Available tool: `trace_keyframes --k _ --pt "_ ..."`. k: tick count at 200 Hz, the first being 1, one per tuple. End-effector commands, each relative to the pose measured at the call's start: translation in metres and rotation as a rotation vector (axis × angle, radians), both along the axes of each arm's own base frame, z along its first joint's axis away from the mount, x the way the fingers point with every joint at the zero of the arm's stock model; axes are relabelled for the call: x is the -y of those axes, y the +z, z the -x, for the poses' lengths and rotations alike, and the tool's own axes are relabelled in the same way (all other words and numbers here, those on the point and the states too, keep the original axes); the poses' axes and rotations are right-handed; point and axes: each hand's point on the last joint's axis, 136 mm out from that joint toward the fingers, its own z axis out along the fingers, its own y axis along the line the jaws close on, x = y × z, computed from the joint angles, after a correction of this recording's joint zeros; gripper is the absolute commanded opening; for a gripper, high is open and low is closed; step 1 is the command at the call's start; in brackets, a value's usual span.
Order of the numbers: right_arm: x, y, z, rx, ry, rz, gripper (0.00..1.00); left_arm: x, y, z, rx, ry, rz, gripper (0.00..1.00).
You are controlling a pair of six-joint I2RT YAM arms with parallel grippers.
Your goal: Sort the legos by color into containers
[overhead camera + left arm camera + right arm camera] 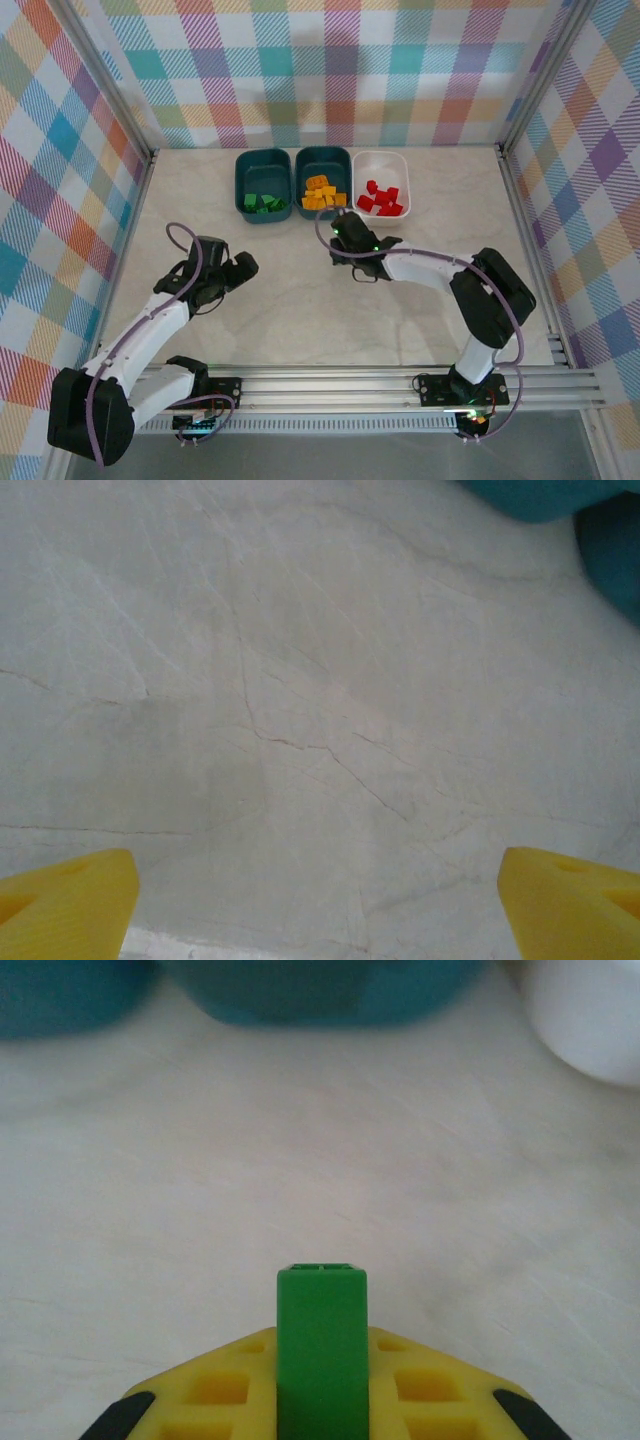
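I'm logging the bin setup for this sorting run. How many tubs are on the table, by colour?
Dark teal tubs: 2
White tub: 1
Total: 3

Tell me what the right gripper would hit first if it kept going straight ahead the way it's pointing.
Most likely the middle teal tub, dead ahead of the right gripper and the green brick it holds. Bare table lies between; depth is hard to judge.

Yellow fingers [65, 895] wide apart above tabletop [300, 680]
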Motion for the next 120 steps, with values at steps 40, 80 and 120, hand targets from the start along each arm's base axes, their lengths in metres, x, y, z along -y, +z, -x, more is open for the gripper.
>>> trace_keyframes --k 40,80,120 --pt "-0.12 0.05 -0.073 0.072 0.164 -0.166 0.17 -0.016 -0.017 0.027 -0.024 0.099 0.014 0.94" --pt "-0.146 0.046 -0.109 0.098 0.192 -0.137 0.18 -0.014 -0.018 0.037 -0.037 0.08 0.027 0.95" --pt "-0.158 0.044 -0.132 0.111 0.212 -0.109 0.22 -0.008 -0.016 0.033 -0.047 0.044 0.038 0.95"
